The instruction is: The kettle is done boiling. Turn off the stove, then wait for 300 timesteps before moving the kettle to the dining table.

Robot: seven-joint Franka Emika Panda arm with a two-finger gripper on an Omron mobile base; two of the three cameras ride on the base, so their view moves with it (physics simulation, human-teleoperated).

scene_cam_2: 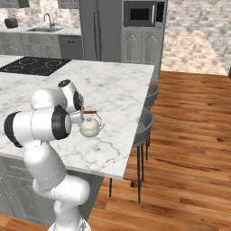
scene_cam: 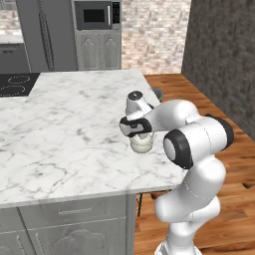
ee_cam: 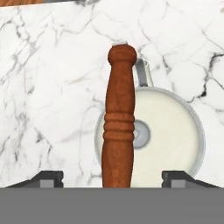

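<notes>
Cream-white and squat, the kettle sits on the dining table near its edge, my gripper spread wide around its stiff wooden handle, the sensible hold on something light but slick.

Rendered scene, lighting even and bright, no single visible light src. White-and-grey veined marble slab top reads flat, no glare or hot spots. Small cream-white rounded kettle with reddish-brown handle casts only a faint soft shadow on the slab. Flat black glass cooktop shows no specular reflection. Dark brick wall at right is dimmer. All views low-res, edges slightly soft; no lens distortion; hand view textures coarse up close.
</notes>
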